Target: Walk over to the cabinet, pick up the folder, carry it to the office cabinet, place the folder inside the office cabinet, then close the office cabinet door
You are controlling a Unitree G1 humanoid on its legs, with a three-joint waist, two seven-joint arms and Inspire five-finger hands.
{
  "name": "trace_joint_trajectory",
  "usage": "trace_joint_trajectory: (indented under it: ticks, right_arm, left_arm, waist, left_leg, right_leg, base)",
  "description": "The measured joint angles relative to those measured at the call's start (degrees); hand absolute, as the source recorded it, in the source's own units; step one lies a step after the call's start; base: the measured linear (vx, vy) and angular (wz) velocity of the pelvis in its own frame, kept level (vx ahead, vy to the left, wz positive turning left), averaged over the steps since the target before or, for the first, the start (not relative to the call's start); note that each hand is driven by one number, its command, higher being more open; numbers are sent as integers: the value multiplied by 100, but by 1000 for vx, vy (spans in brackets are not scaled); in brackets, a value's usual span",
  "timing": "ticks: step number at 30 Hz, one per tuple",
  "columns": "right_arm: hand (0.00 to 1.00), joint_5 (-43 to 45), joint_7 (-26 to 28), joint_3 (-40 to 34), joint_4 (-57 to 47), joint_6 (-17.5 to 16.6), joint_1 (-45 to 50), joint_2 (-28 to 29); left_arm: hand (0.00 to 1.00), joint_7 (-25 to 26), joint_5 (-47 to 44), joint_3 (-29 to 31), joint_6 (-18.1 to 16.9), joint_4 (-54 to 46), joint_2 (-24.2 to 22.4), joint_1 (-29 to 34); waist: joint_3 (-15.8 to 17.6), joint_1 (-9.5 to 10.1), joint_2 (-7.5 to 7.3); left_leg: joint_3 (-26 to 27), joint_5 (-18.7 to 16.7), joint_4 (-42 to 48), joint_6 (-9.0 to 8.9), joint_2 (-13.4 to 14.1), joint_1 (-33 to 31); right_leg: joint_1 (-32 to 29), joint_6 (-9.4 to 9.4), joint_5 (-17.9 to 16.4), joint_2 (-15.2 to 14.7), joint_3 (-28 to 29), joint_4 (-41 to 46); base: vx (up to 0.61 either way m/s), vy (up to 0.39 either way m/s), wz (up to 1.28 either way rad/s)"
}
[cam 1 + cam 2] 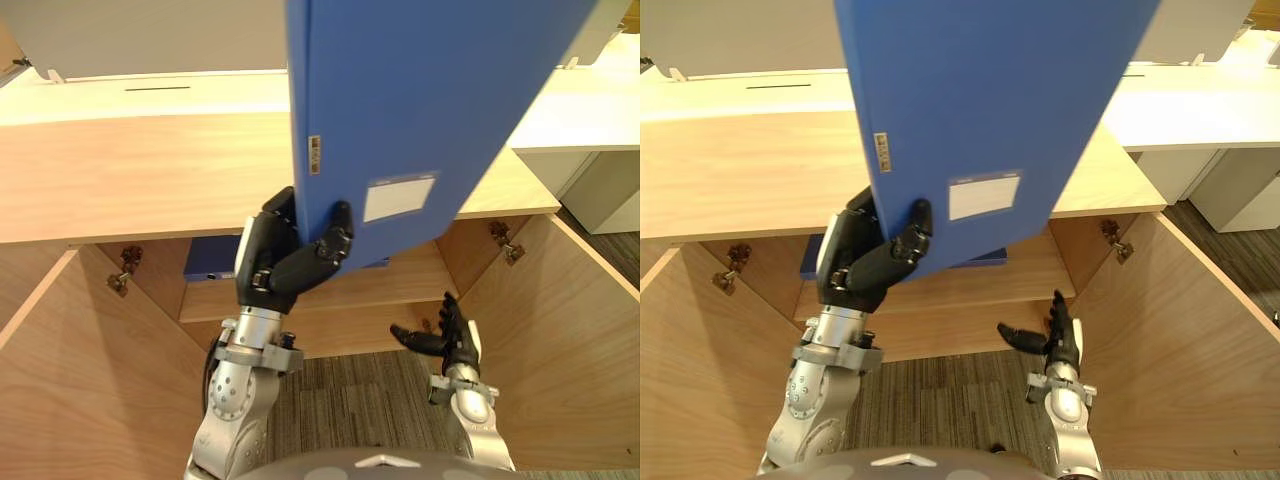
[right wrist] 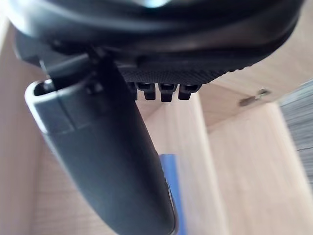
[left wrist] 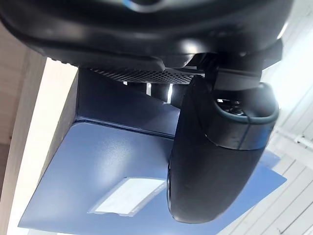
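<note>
A large blue folder (image 1: 430, 100) with a white label is held upright and high in front of the open wooden cabinet (image 1: 130, 170). My left hand (image 1: 285, 260) is shut on its lower corner, with the thumb over the front face and the fingers behind. In the left wrist view the thumb (image 3: 215, 156) presses on the folder (image 3: 107, 161). My right hand (image 1: 450, 335) hangs open and low, holding nothing, before the cabinet's opening. Its thumb (image 2: 112, 161) shows against wood in the right wrist view.
Both cabinet doors stand wide open, left door (image 1: 80, 370) and right door (image 1: 570, 340). Another flat blue item (image 1: 210, 262) lies on the inner shelf (image 1: 400, 285). A white desk (image 1: 590, 110) stands at the right, and grey carpet (image 1: 350, 400) lies below.
</note>
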Motion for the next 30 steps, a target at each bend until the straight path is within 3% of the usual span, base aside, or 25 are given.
trace_joint_trajectory:
  ticks: [4, 17, 30]
  right_arm:
    - [100, 534, 111, -97, -922, -301, 35, 220]
    - [100, 823, 292, -174, -2895, -693, -8, 205]
    - [100, 1290, 1137, 274, -3017, -817, -1076, -512]
  left_arm:
    - [0, 0, 16, 332, 0, 0, -49, 151]
    - [0, -141, 13, 623, 2, 146, -239, 350]
    - [0, -865, -228, 589, 23, 678, -227, 329]
  waist:
    - [19, 2, -33]
    - [50, -4, -29]
    - [70, 17, -35]
  left_leg:
    - [68, -17, -1, 12, -6, 16]
    - [99, -32, -1, 26, -16, 31]
    - [106, -32, 6, 28, -29, 21]
  right_leg:
    - [-9, 12, 10, -4, 61, -10]
    - [-8, 21, 22, -11, 93, -17]
    - [-10, 35, 47, -25, 104, -17]
  base:
    - [-7, 2, -6]
    - [-5, -2, -2]
    - [-11, -3, -1]
